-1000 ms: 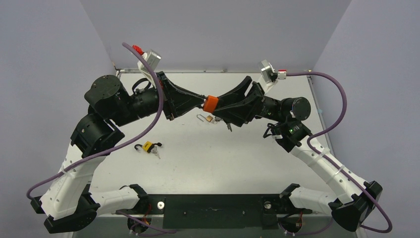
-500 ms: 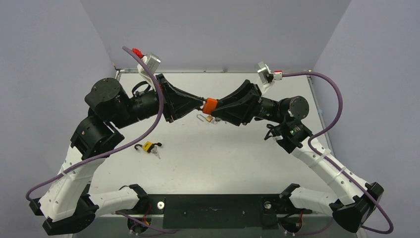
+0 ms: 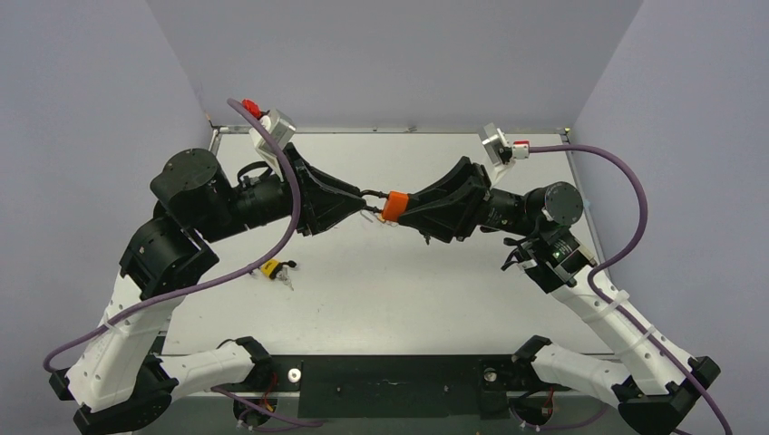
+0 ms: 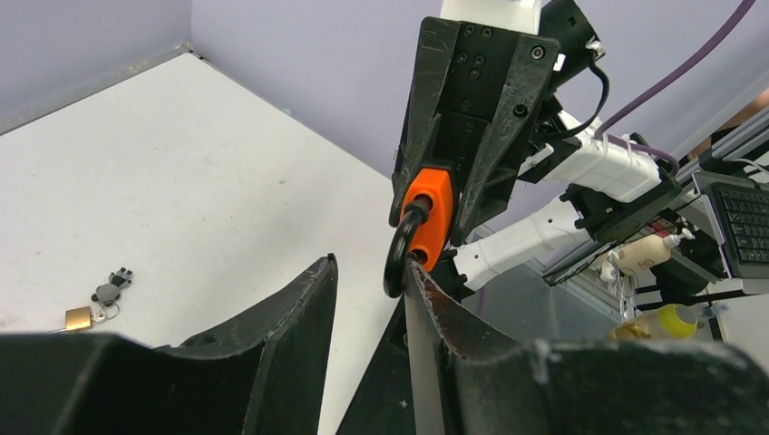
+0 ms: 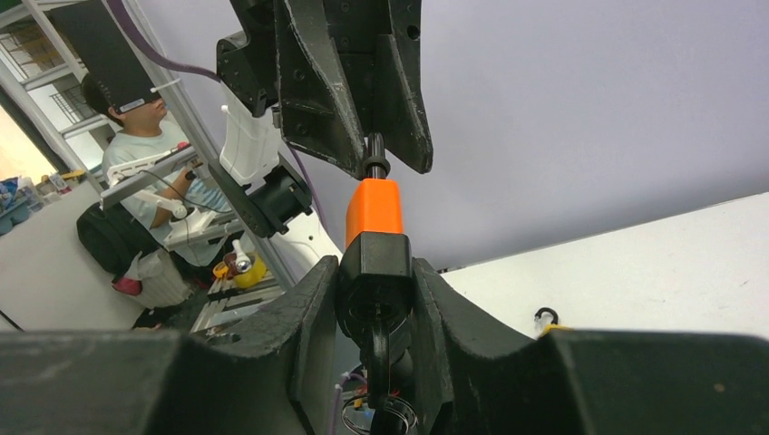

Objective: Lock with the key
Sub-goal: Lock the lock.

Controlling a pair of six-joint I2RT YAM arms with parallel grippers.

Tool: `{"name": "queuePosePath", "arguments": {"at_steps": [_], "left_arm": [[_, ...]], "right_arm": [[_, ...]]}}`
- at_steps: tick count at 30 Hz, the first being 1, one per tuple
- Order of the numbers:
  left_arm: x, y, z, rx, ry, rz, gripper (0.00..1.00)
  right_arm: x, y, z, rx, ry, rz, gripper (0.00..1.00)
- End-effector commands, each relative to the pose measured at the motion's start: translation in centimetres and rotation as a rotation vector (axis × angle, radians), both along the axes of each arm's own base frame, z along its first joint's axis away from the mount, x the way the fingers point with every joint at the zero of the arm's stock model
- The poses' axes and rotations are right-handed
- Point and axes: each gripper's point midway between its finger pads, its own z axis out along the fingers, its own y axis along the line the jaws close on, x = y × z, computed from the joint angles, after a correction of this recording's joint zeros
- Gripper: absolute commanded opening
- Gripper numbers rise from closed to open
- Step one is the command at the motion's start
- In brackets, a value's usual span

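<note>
Left wrist: left gripper [image 4: 367,272] open beside the shackle [image 4: 395,258], right gripper [image 5: 374,272] clamping the orange padlock [image 5: 372,210]; shackle seemingly closed, turning the key [image 5: 375,355] likely comes next.

Yellow padlock [image 3: 270,267] on white table [image 3: 435,290]; small padlock [image 4: 78,317], possibly brass, keys [image 4: 111,292] attached.

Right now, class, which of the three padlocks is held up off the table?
The orange padlock, gripped in the right hand; the yellow padlock and the brass padlock both lie on the table.
</note>
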Motion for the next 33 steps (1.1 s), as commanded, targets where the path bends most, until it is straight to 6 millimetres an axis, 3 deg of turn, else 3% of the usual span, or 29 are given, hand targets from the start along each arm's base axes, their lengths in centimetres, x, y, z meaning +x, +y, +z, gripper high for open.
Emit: {"name": "queuePosePath", "arguments": {"at_steps": [1, 8, 17, 24, 33], "left_arm": [[-0.9, 0.0, 0.7, -0.003, -0.044, -0.049, 0.31], [-1.2, -0.4, 0.9, -0.01, -0.051, -0.08, 0.3], [-0.9, -1.0, -0.2, 0.015, -0.03, -0.098, 0.0], [-1.1, -1.6, -0.7, -0.007, -0.036, -0.132, 0.0], [-1.9, -3.2, -1.3, -0.046, 0.0, -0.211, 0.0]], "right_arm": [[-0.6, -0.8, 1.8, 0.04, -0.074, -0.03, 0.0], [-0.5, -0.6, 1.4, 0.022, -0.068, -0.023, 0.0], [-0.5, -0.5, 1.5, 0.02, -0.066, -0.021, 0.0], [-1.1, -0.3, 2.5, 0.059, -0.045, 0.021, 0.0], [0.2, 0.6, 2.4, 0.067, -0.007, -0.02, 0.0]]}}
